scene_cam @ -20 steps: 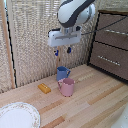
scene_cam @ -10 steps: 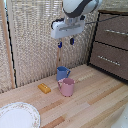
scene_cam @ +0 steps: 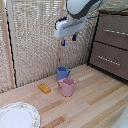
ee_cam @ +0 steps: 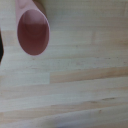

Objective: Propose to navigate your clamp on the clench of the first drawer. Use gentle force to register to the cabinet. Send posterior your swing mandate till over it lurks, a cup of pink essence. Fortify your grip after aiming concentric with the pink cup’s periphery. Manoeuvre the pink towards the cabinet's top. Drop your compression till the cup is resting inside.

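The pink cup (scene_cam: 66,87) stands upright on the wooden table, its handle toward the exterior view's left. The wrist view looks down into the pink cup (ee_cam: 33,32), which is empty. My clamp (scene_cam: 68,40) hangs high above the cup, open, with nothing between its dark blue fingers (scene_cam: 62,43). The cabinet (scene_cam: 113,45) stands at the exterior view's right. Its first drawer (scene_cam: 114,25) is shut, and the clench (scene_cam: 116,32) is a silvery bar across it. Only the front edge of the cabinet's top (scene_cam: 115,11) shows. Only the edge of one finger shows in the wrist view.
A blue mug (scene_cam: 62,73) stands right behind the pink cup, touching or nearly so. A yellow block (scene_cam: 44,88) lies to the cup's left. A white plate (scene_cam: 17,116) sits at the near left corner. A reed screen (scene_cam: 30,40) backs the table. The lower drawer (scene_cam: 109,60) is shut.
The arm and clamp have risen a little and drifted toward the exterior view's right. Cups, block and plate have not moved.
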### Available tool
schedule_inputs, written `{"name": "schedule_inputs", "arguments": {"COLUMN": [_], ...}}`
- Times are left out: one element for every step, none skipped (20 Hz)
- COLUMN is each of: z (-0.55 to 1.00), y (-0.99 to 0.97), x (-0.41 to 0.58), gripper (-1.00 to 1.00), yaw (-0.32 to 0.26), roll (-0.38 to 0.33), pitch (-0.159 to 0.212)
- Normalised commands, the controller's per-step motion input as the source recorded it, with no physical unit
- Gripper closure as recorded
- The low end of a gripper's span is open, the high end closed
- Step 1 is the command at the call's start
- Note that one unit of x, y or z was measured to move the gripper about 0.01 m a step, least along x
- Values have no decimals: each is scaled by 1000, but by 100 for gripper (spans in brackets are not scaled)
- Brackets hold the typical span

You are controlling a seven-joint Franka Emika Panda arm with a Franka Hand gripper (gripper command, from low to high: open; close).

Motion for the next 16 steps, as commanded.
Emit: {"name": "schedule_inputs", "arguments": {"z": [0, 0, 0, 0, 0, 0, 0, 0, 0, 0, 0, 46, 103, 140, 151, 191], "y": [-120, -114, -114, -111, -111, -111, -109, -109, -106, -97, -66, -43, -17, 0, -3, 0], "x": [-51, -51, -49, -49, -51, -54, -54, -57, -57, -29, 0, 0, 37, 126, 243, 406], "gripper": [-100, -100, -100, -100, -100, -100, -100, -100, -100, -100, -100, -100, -100, -100, -100, -100], "yaw": [190, 191, 190, 190, 192, 194, 195, 196, 197, 195, 193, 190, 182, 168, 134, 88], "roll": [-341, -343, -346, -346, -344, -342, -342, -340, -339, -331, -312, -296, -283, -276, -287, -300], "pitch": [-24, -24, -24, -24, -28, -32, -32, -36, -40, -43, -52, -62, -76, -73, -46, -25]}}
